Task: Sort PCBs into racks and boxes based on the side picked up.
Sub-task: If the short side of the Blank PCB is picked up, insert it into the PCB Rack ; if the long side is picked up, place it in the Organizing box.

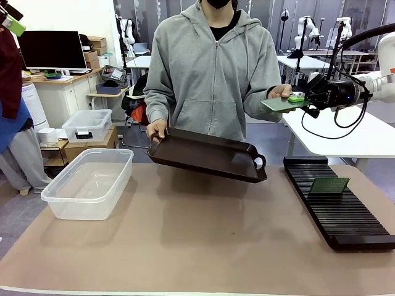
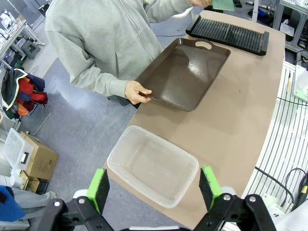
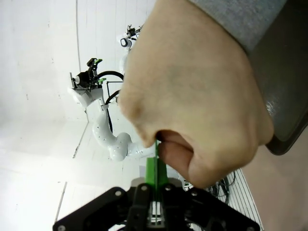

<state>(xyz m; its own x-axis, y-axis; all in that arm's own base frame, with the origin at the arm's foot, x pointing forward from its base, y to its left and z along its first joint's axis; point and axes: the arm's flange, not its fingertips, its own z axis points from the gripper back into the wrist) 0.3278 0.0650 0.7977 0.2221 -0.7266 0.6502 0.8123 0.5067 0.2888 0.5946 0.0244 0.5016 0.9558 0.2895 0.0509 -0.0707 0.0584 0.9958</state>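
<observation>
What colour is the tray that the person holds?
Dark brown; the tray shows best in the left wrist view.

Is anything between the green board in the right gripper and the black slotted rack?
Nothing visible blocks the way down to the long black slotted rack. The person's hand grips the thin green circuit board opposite the right gripper, and another green board stands in one slot.

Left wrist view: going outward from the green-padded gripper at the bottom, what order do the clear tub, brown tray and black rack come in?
1. Clear tub, directly beyond the left gripper.
2. Brown tray, mid-picture, held by the person's hand.
3. Black rack, top right, farthest.
</observation>
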